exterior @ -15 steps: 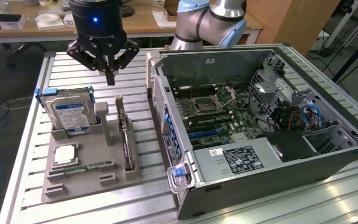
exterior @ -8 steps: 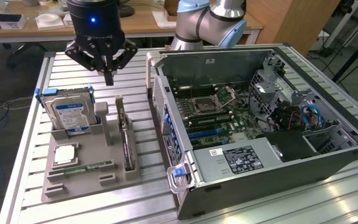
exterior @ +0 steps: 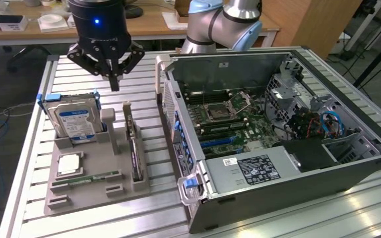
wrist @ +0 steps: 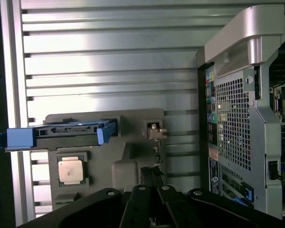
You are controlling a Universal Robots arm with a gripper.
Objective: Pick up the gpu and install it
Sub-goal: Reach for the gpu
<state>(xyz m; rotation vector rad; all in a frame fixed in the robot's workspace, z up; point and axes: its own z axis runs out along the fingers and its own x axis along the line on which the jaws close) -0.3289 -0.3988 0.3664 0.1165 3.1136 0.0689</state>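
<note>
While the gripper (exterior: 114, 84) hangs above the far end of the grey holder tray (exterior: 95, 192), as the exterior view shows it, its fingers are drawn together to a narrow point with nothing between them and touch nothing; the gpu (exterior: 135, 151) stands on its long edge in the tray's slot on the side nearest the open computer case (exterior: 277, 134), its silver bracket at the tray's far end; in the wrist view the gpu (wrist: 151, 174) lies just ahead of the gripper (wrist: 149, 206); a hard drive (exterior: 77, 121) stands upright in the tray's opposite side; a processor (exterior: 68, 165) lies flat and a memory stick (exterior: 88, 177) stands on its long edge in the tray's near part.
</note>
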